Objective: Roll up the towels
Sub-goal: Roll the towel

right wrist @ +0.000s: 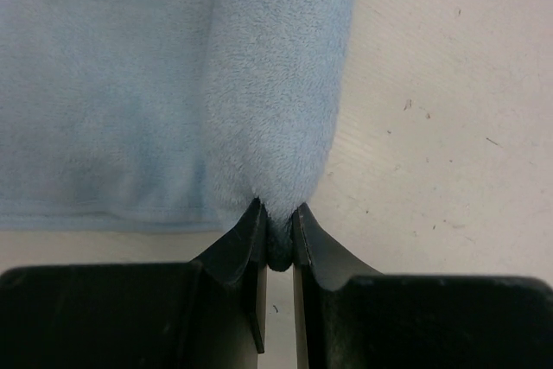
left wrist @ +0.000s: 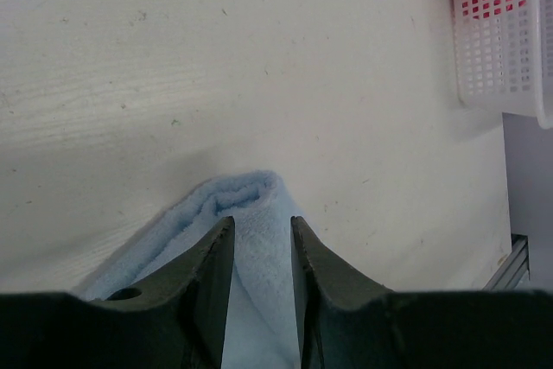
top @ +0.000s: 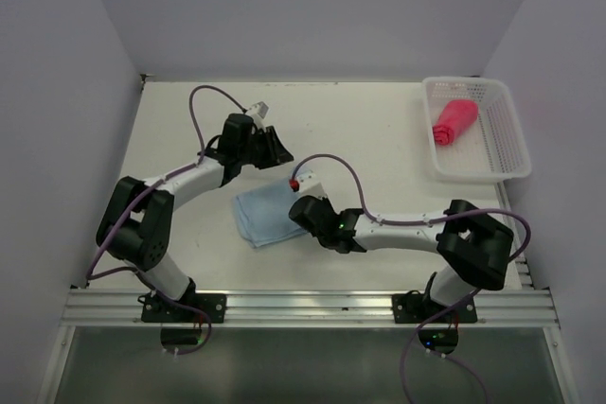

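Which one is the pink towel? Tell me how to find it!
Look at the white table, then its far right corner, where a white mesh basket sits. Inside lies the red-pink towel, rolled up, unlike the blue towel spread out mid-table.

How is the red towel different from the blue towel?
The red towel is already rolled into a bundle; the blue towel lies mostly flat, with only one edge curled over. The red towel sits inside the white basket, while the blue towel is on the table. The right claw pinches the blue towel; no claw touches the red towel. Both are small cloth towels.
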Robot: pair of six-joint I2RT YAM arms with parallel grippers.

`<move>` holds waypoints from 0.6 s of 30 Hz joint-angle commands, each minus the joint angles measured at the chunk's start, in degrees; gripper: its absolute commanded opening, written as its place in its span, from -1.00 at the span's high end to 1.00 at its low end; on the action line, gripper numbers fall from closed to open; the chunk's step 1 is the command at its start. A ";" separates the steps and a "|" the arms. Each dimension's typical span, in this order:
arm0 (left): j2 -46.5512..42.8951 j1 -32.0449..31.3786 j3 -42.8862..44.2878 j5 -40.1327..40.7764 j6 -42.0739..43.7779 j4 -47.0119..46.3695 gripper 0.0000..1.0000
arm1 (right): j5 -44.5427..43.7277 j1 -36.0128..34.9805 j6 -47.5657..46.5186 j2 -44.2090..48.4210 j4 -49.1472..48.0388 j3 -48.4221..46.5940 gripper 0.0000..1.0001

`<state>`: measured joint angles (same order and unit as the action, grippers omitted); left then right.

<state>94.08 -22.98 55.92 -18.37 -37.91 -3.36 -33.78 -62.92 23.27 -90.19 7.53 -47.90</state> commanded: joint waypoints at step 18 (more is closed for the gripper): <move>-5.22 1.01 1.39 -1.58 0.38 2.39 0.37 | -27.22 -10.91 -0.50 -21.94 23.15 -22.76 1.00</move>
<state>91.98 -22.83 55.81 -18.02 -38.35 -0.84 -55.77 -72.55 23.38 -109.93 27.92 -67.90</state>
